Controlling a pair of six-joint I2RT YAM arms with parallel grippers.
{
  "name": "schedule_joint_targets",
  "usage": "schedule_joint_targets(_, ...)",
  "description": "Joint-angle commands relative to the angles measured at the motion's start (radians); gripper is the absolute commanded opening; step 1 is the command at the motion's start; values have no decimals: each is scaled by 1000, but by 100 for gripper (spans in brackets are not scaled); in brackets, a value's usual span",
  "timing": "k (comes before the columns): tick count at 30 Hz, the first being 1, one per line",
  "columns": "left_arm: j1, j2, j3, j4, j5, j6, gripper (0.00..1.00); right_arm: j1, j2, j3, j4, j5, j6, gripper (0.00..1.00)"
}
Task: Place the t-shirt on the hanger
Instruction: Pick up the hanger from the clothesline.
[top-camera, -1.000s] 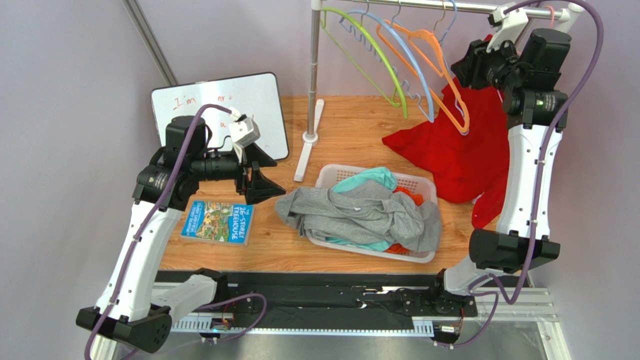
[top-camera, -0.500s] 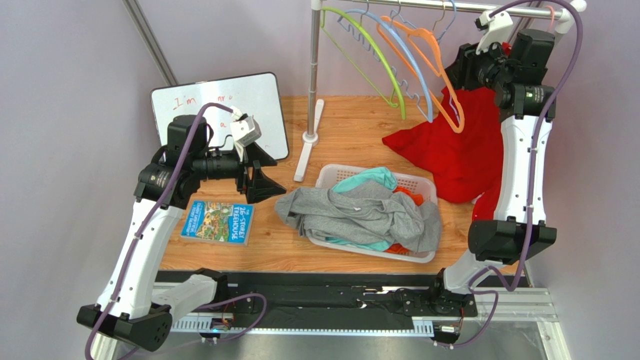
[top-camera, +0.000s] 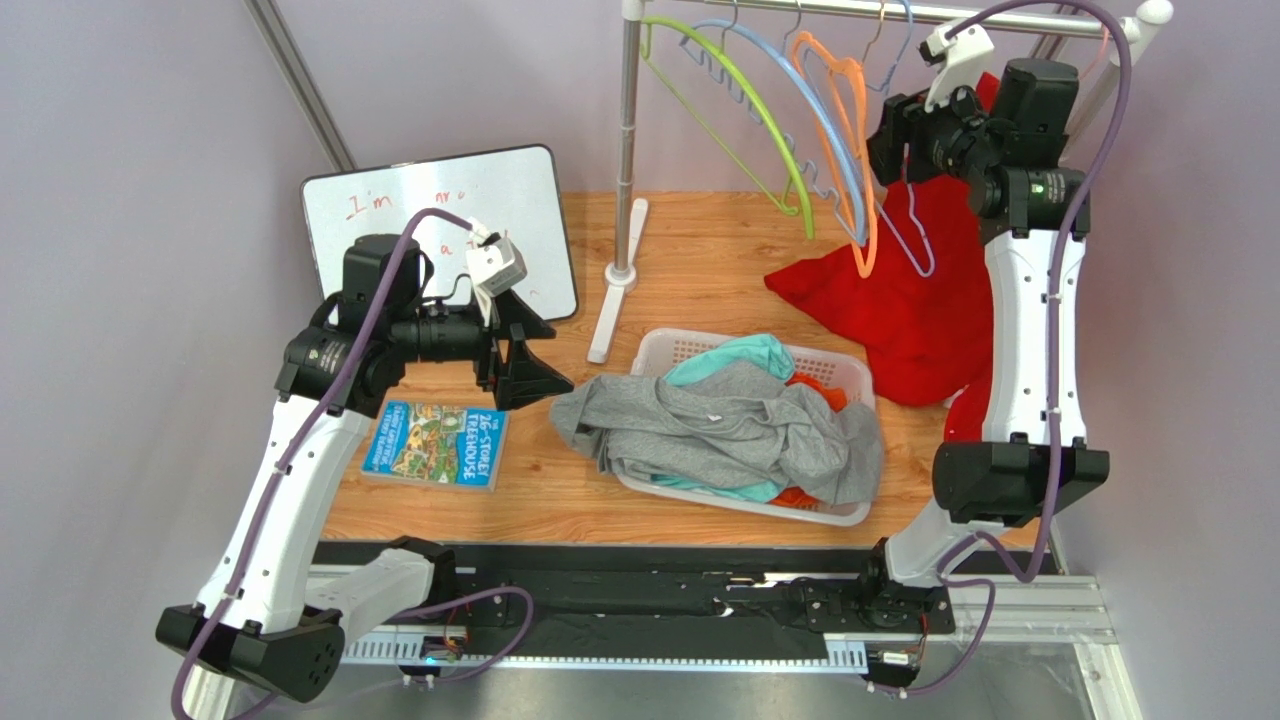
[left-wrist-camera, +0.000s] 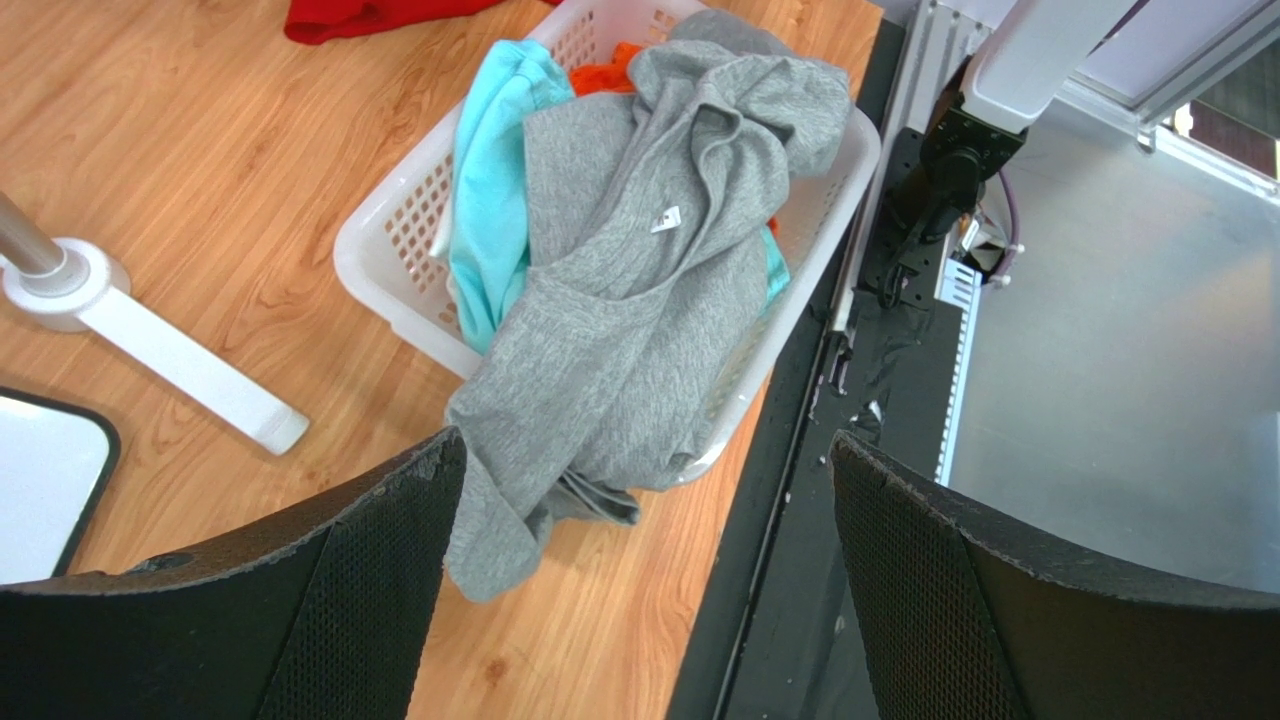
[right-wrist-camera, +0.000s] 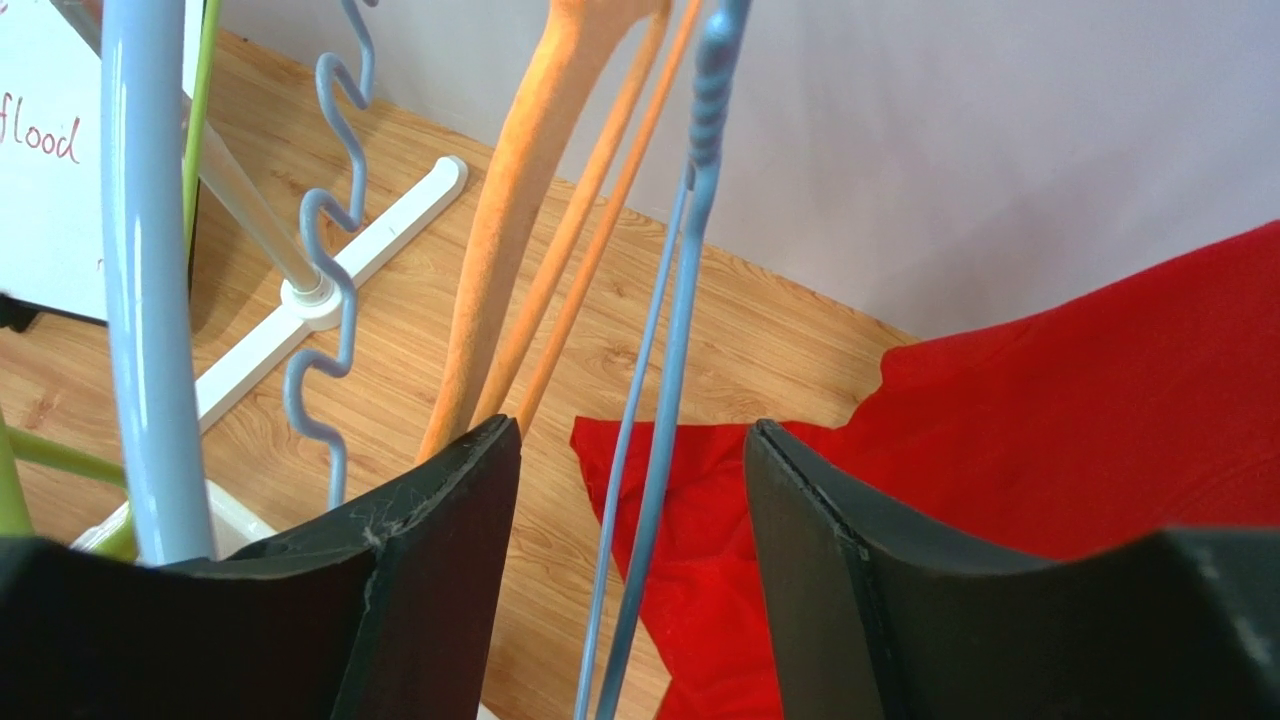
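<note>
The grey t-shirt (top-camera: 706, 428) lies crumpled over the white basket (top-camera: 661, 353), one end hanging onto the table. The left wrist view shows it (left-wrist-camera: 631, 300) with its small white label. My left gripper (top-camera: 526, 360) is open and empty, held above the table left of the basket, with its jaws wide (left-wrist-camera: 646, 443). The thin periwinkle hanger (top-camera: 911, 233) hangs from the rail at the back right. My right gripper (top-camera: 890, 143) is open beside the hangers. In the right wrist view the hanger's thin rods (right-wrist-camera: 679, 315) run between the open jaws (right-wrist-camera: 631, 432), touching neither.
A green hanger (top-camera: 736, 105), a thicker light-blue hanger (top-camera: 819, 135) and an orange hanger (top-camera: 849, 150) hang on the rack (top-camera: 628, 135). A red t-shirt (top-camera: 917, 308) lies at the back right. A teal garment (top-camera: 736, 357) is in the basket. A whiteboard (top-camera: 436, 210) and a book (top-camera: 436, 443) lie on the left.
My right gripper has moved left along the rail to the hangers, and the thin hanger now sits between its open jaws. The orange hanger swung left. The left arm barely moved.
</note>
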Motion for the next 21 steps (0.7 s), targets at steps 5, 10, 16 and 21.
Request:
schedule_joint_targets(5,4,-8,8,6,4,40,94,10,76,105,34,57,-19,59)
schedule_joint_targets(10,4,-5,6,6,3,40,94,13,135,165,45,45,5,54)
schedule_joint_targets(16,4,-2,5,10,1,34,94,53,149,184,74,33,13,33)
schedule_joint_targets(21,4,-2,2,12,0,31,95,122,145,175,86,36,-12,0)
